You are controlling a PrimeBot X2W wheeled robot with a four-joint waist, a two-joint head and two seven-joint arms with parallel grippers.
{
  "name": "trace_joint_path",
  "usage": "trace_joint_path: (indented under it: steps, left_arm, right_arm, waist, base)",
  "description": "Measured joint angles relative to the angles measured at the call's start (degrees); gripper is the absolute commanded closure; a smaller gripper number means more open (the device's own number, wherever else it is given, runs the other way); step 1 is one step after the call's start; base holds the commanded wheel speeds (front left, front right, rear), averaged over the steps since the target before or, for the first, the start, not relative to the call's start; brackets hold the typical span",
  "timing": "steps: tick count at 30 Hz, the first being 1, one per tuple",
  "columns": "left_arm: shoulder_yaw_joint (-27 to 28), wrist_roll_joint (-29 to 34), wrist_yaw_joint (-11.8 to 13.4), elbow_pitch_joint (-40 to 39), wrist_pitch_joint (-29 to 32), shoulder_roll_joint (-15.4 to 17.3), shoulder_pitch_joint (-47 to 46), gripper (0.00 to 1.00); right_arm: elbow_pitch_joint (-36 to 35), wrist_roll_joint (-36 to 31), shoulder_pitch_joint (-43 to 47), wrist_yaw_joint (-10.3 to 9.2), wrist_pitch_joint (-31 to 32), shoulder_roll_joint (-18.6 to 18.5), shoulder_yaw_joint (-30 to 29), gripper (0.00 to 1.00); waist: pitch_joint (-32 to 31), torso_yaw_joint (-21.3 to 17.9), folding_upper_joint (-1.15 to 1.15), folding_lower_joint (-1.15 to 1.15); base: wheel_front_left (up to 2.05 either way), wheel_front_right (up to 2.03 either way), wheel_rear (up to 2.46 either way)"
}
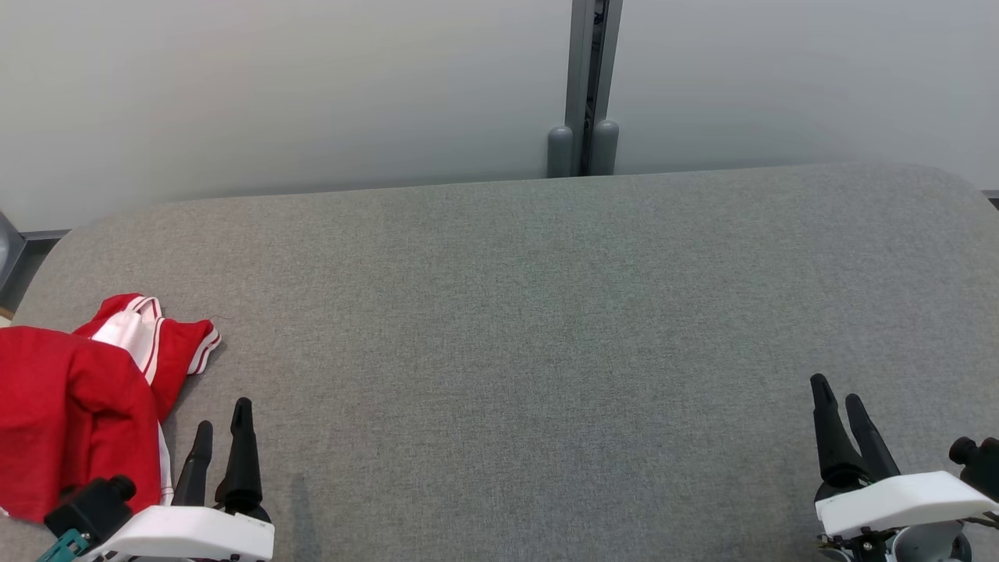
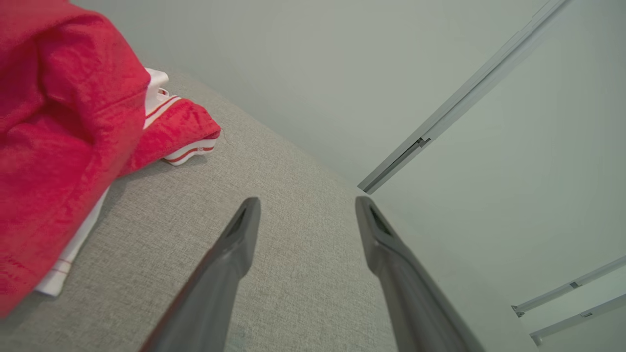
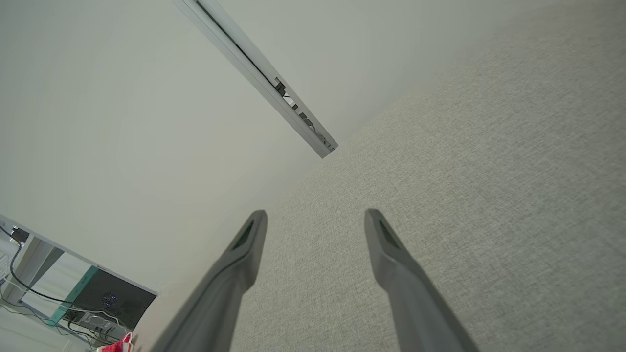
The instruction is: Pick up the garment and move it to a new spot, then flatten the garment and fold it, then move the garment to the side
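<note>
The left jaws stand open with nothing between them. Their 2 dark fingers (image 1: 241, 453) point up the head view at its lower left, and in the left wrist view the fingers (image 2: 237, 244) are spread with bare grey fabric showing in the gap. The right jaws are likewise parted and empty. Their fingers (image 1: 829, 433) rise at the lower right of the head view, and the fingers (image 3: 247, 244) in the right wrist view frame only grey weave.

Just beside the left jaws, on their left and apart from them, lies the garment (image 1: 70, 406). It is red with white panels and red-and-white striped trim. It sits crumpled in a heap at the near left end of the surface (image 1: 507, 328), with 1 striped cuff (image 2: 188, 151) reaching out flat onto the cloth. The garment is well apart from the right jaws.

The surface is covered in grey fabric and has rounded far corners. Behind it stands a pale wall with a grey upright post (image 1: 591, 78).
</note>
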Motion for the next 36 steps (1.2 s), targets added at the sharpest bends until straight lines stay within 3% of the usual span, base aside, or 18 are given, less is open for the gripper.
trace_joint_path:
  steps: [36]
  left_arm:
    - [-1.5, 22.6, 2.4, 0.4, -5.4, 0.3, 1.0, 0.00]
  right_arm:
    - [0.3, -23.9, 0.0, 0.01, -5.2, -0.2, 1.6, 0.00]
  waist:
    - [0.2, -0.5, 0.00, 0.00]
  base:
    - [0.00, 0.00, 0.00]
